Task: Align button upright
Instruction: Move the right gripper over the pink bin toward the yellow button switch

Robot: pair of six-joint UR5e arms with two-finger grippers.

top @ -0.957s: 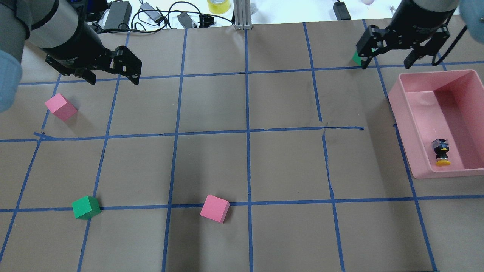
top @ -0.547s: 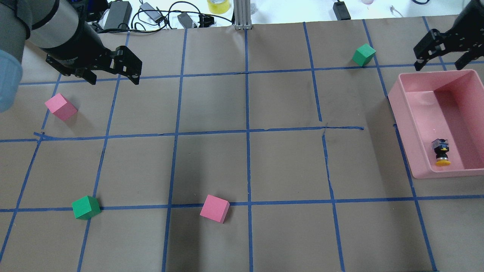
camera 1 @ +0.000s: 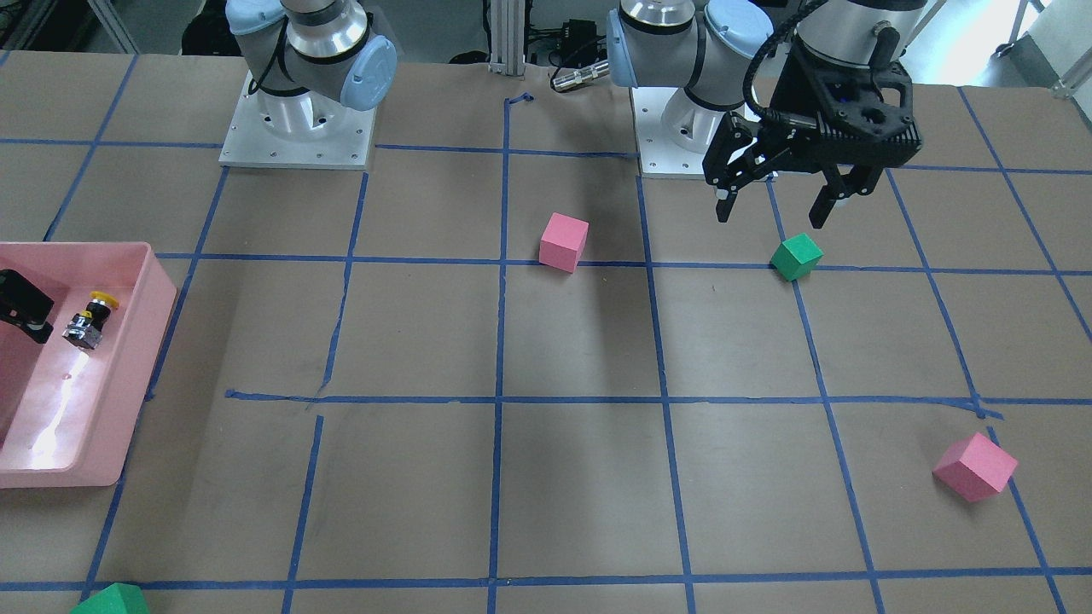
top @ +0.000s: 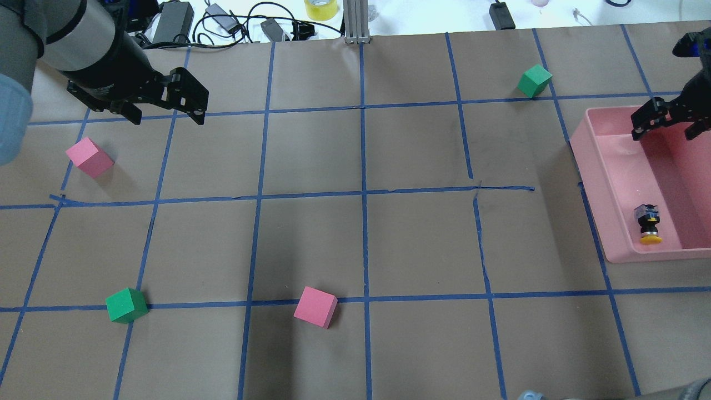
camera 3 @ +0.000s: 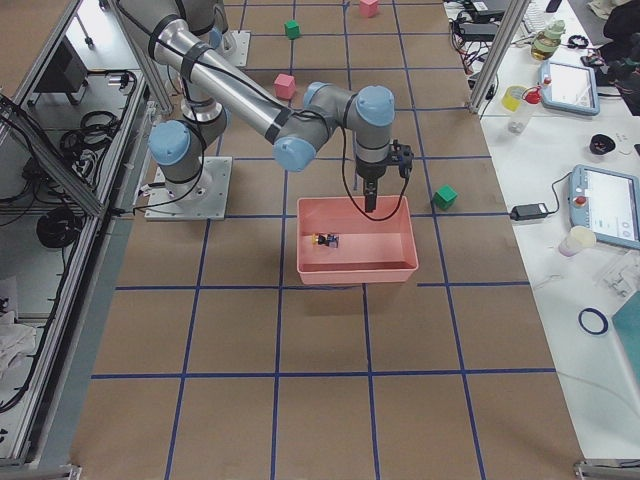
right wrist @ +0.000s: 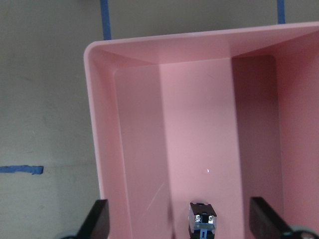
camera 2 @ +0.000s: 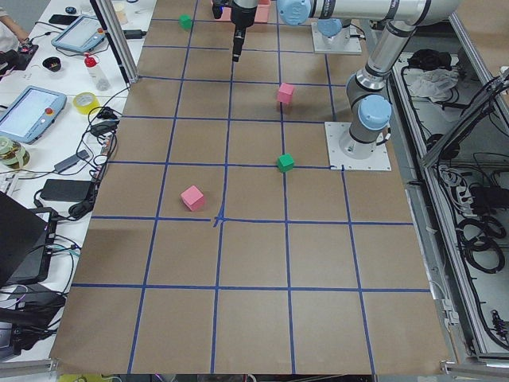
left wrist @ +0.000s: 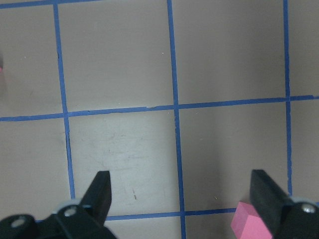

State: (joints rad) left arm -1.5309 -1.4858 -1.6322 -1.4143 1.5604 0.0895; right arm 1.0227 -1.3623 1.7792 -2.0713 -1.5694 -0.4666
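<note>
**A:** Where do we find the button [top: 648,223]?

**B:** We see it inside the bin [top: 600,189], lying on its side on the bin's floor, at the end nearest the robot. Its yellow cap points at that end wall and its grey base points toward the bin's middle. It lies about midway between the bin's two long walls.

**A:** Does the cap touch the end wall?

**B:** We cannot tell. It is just beside the wall.

**A:** And the right tool [top: 664,133]?

**B:** We see it over the bin's other end, the one far from the robot. Its fingers point down and are spread wide, with nothing between them. It is well apart from the button. Its tips do not reach below the bin's rim.

**A:** What about the left tool [top: 166,118]?

**B:** It hovers above the desk, well apart from the bin, toward the desk's opposite end. We see it spread wide too, gripping nothing.

**A:** Do we see anything close to the bin?

**B:** One green cube [top: 535,80] sits on the desk near the bin's far corner, on the inner side, and does not touch the bin.
</note>
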